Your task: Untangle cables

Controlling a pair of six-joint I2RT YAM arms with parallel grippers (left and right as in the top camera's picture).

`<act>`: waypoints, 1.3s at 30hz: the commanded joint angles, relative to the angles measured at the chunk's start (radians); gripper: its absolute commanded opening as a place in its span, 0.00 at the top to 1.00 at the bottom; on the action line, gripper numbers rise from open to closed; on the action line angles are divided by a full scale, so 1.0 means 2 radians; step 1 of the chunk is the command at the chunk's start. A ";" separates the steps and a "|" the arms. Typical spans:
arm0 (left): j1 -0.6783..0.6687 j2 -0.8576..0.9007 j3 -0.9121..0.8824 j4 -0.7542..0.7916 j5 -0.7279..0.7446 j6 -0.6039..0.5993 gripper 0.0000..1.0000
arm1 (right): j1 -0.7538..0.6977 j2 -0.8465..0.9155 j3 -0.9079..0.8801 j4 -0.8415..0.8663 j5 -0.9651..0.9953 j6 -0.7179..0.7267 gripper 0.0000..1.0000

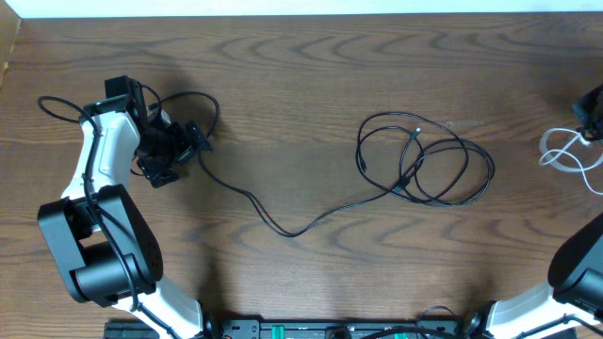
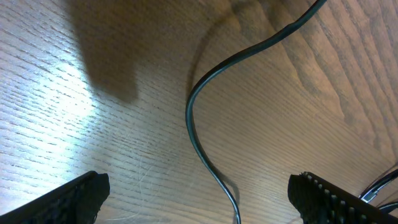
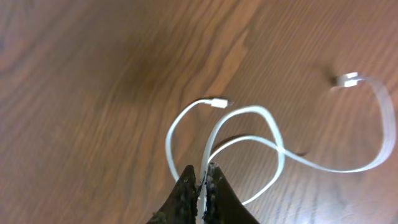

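Overhead, the wooden worktop (image 1: 301, 85) is carrying a loose black coil (image 1: 407, 174) lying between the centre and 3 o'clock. I cannot tell whether it is 1 cord or 2. From its 7 o'clock side a single black cable (image 2: 188, 115) is trailing away toward 9 o'clock, dipping toward 6 o'clock on the way and then climbing to the left arm.

The left pincer (image 2: 196, 186) is hanging just above the wood with its jaws standing wide apart and gripping nothing. In the left wrist view the black cable is snaking flat on the worktop from 1 o'clock down to 6 o'clock, passing between the 2 fingers and touching neither.

At the 3 o'clock edge the right pincer (image 3: 200, 180) is pinching the white cable (image 3: 249, 109), its jaws pressing together on the cord. The white cable is looping outward from the fingertips toward 12 and 3 o'clock, with 1 plug (image 3: 217, 103) lying at 12 o'clock and the other plug (image 3: 345, 79) at 2 o'clock. It is lying well apart from the black coil.
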 commanded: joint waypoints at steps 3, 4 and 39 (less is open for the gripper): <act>0.002 0.003 -0.001 -0.002 -0.005 -0.005 0.02 | -0.003 0.038 0.000 -0.014 -0.030 0.009 0.95; 0.002 0.003 -0.001 -0.002 -0.005 -0.005 0.02 | -0.003 0.043 0.000 -0.016 -0.030 0.009 0.89; 0.002 0.003 -0.001 -0.002 -0.005 -0.005 0.02 | 0.324 0.048 -0.199 0.115 -0.343 0.011 0.06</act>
